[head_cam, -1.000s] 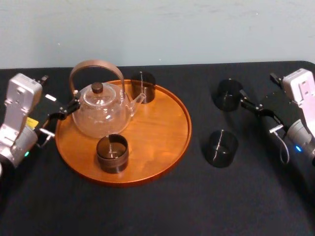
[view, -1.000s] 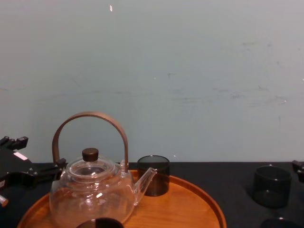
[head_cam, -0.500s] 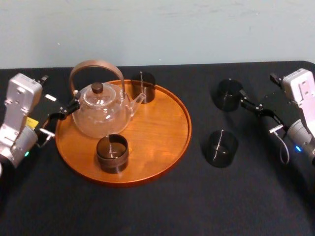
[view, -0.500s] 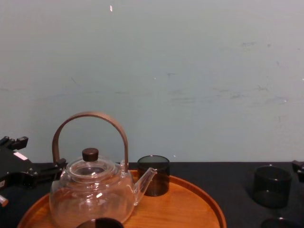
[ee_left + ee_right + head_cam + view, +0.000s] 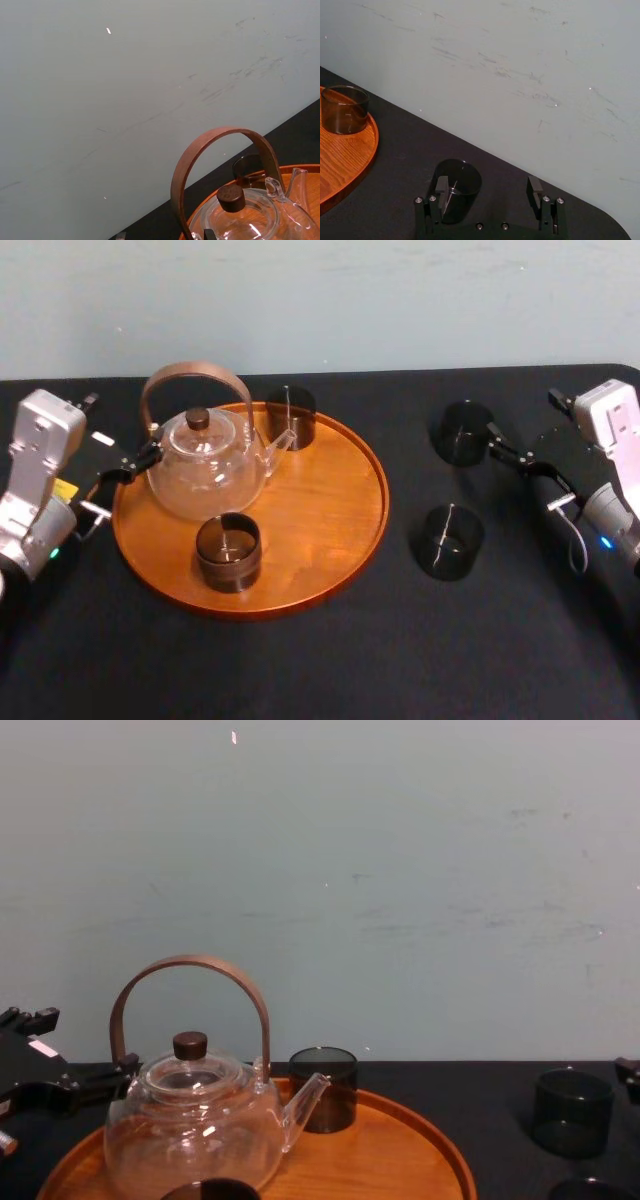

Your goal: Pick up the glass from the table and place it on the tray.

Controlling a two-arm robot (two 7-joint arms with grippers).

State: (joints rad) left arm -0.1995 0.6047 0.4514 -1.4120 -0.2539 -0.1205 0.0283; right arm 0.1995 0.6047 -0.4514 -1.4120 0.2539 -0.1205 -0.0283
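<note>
Head view, tea-service scene: a flat matte black table (image 5: 330, 660) carried a large round orange-brown wooden tray (image 5: 320, 490) on the robot's left. The tray held a clear glass teapot with a bent wooden handle (image 5: 205, 475) and 2 short dark smoked-glass tumblers, a rear tumbler (image 5: 290, 417) beside the spout and a front tumbler (image 5: 228, 552) at the near rim. 2 more tumblers of the same kind stood upright on the bare table, well apart from the tray on its right: a far tumbler (image 5: 463, 432) and a near tumbler (image 5: 450, 540). The right gripper (image 5: 510, 447) lay low over the table just beside the far tumbler, which marked that one as the likely glass to move; it stood on the table, not yet on the tray. Right wrist view: the right gripper (image 5: 489, 192) was spread wide and held nothing. The far tumbler (image 5: 457, 182) sat behind 1 finger (image 5: 442, 186) rather than centred between the 2, so the approach probably needed a sideways correction before closing. The left gripper (image 5: 125, 468) sat parked at the tray's left rim beside the teapot, apparently parted and empty. The bare right part of the tray offered room for setting a glass down.
</note>
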